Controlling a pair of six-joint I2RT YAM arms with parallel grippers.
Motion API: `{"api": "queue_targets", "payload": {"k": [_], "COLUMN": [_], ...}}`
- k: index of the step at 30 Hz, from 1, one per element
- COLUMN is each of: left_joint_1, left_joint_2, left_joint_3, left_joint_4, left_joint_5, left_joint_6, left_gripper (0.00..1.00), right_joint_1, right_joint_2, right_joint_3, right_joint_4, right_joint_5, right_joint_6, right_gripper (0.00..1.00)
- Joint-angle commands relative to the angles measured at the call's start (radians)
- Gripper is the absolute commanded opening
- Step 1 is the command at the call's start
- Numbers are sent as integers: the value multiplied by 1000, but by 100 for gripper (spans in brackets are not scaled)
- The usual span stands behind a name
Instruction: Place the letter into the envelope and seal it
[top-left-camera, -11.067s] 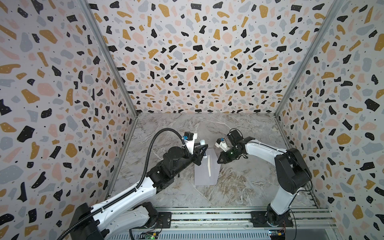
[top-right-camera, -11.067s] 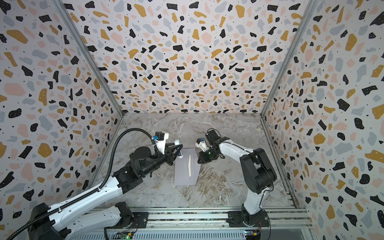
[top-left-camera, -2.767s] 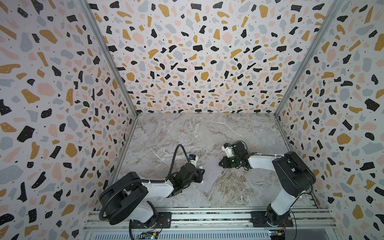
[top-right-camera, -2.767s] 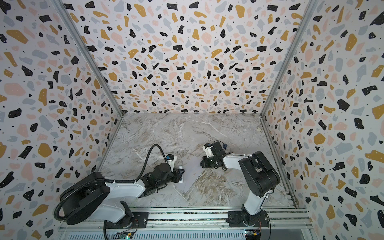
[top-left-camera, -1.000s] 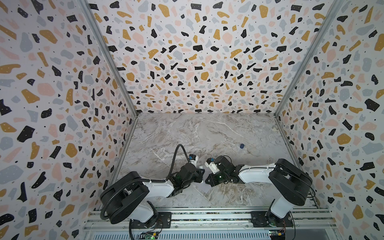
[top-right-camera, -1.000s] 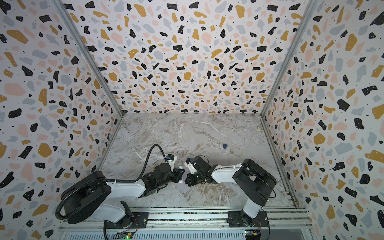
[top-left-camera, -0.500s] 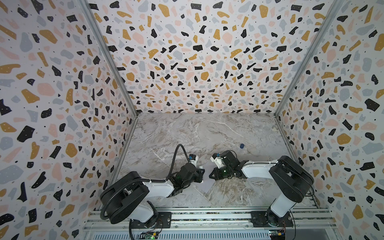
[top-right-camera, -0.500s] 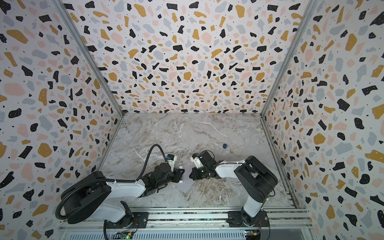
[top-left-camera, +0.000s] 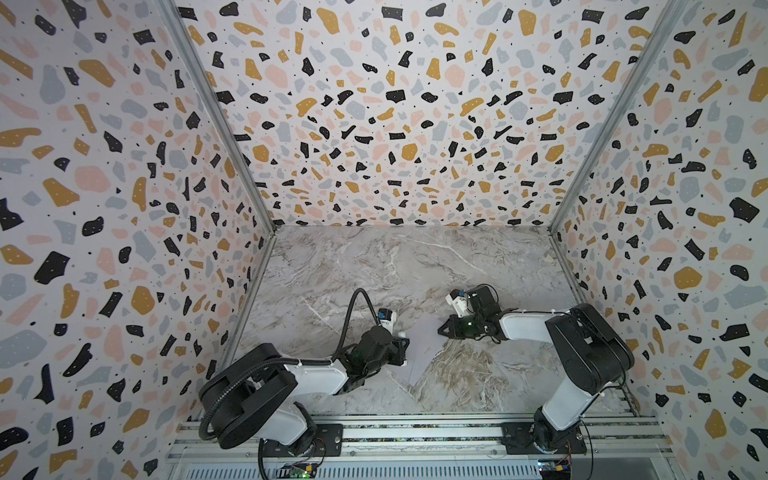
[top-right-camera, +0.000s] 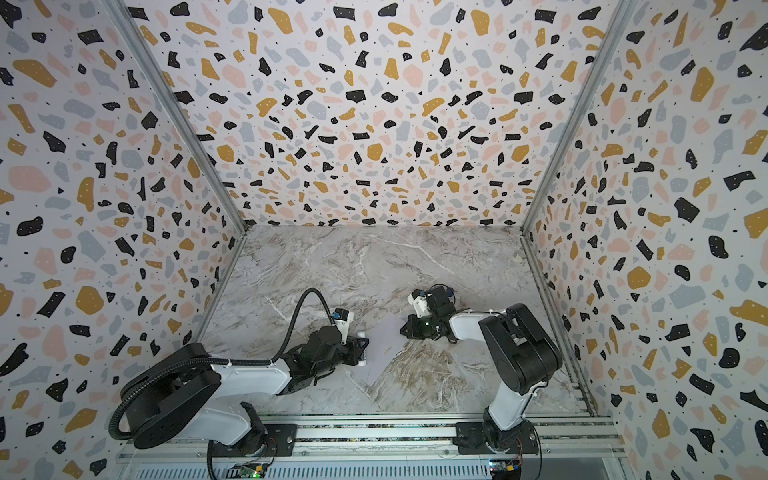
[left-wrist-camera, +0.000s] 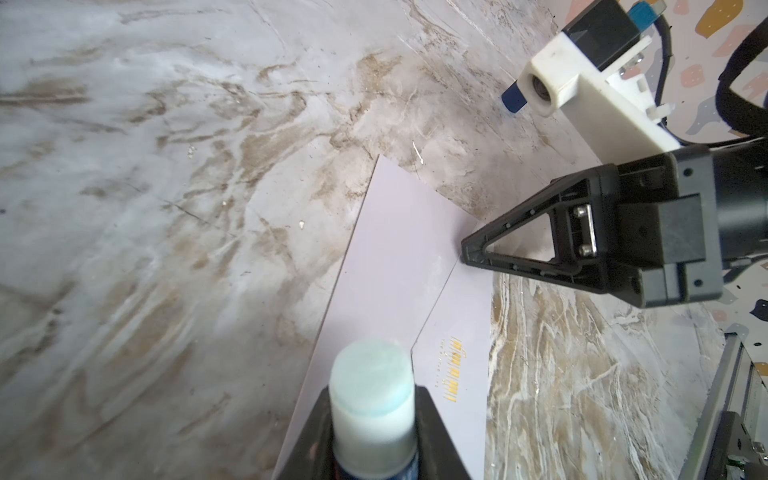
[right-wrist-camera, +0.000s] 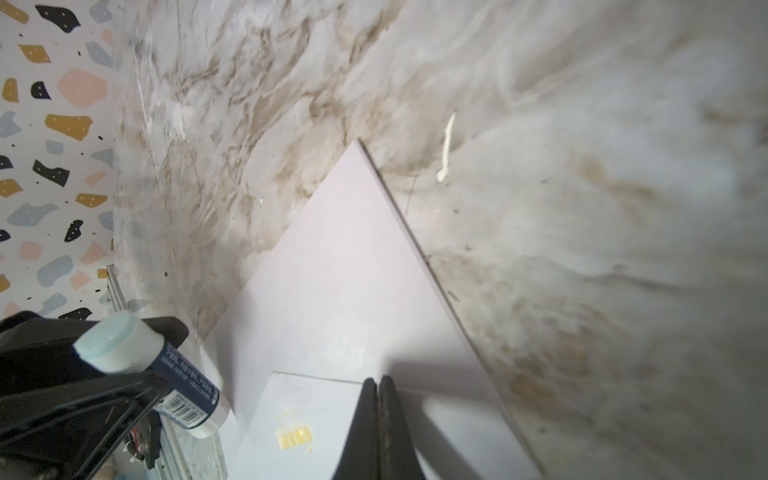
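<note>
The pale lavender envelope (top-left-camera: 424, 349) (top-right-camera: 384, 351) lies flat on the marble table, its flap (left-wrist-camera: 457, 332) folded down with a small gold mark on it. The letter is hidden from every view. My left gripper (top-left-camera: 405, 353) (left-wrist-camera: 372, 405) is shut on a glue stick (left-wrist-camera: 370, 374) (right-wrist-camera: 145, 365), whose pale blue tip hangs over the envelope's near-left edge. My right gripper (top-left-camera: 440, 331) (right-wrist-camera: 379, 380) is shut with nothing between its jaws. Its tips sit on the envelope (right-wrist-camera: 345, 291) at the flap's edge.
A small blue object (left-wrist-camera: 513, 97) lies on the table behind the right wrist. Terrazzo-patterned walls (top-left-camera: 374, 124) close in three sides. A metal rail (top-left-camera: 415, 432) carrying both arm bases runs along the front.
My shut right gripper has slid along the envelope, away from the left gripper and toward the far right. The left arm and glue stick have come down and then stayed still.
</note>
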Motion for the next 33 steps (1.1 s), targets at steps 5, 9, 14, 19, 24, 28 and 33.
{"api": "queue_targets", "payload": {"k": [5,9,14,19,24,28,33], "left_joint_1": [-3,-3,-3,0,1,2,1], "left_joint_2": [-16,-60,-172,-276,-360,-401,-424], "left_joint_3": [33,72,142,191,188,186,184], "left_joint_4": [-33,-60,-121,-184,-209,-231,-249], "left_joint_5": [-25,-15,-21,-43,-69,-81,-96], "left_joint_6": [32,61,127,190,210,230,247], "left_gripper": [0,0,0,0,0,0,0], "right_joint_1": [-6,-5,-4,-4,-4,-3,-1], "right_joint_2": [-8,-125,-358,-531,-601,-597,-522], "right_joint_3": [13,23,2,-60,-152,-228,-258], "right_joint_4": [-81,-76,-88,-165,-201,-127,-18], "right_joint_5": [19,17,77,129,128,105,83], "right_joint_6": [-28,-44,-87,-92,-22,66,137], "right_gripper": [0,1,25,57,81,90,94]}}
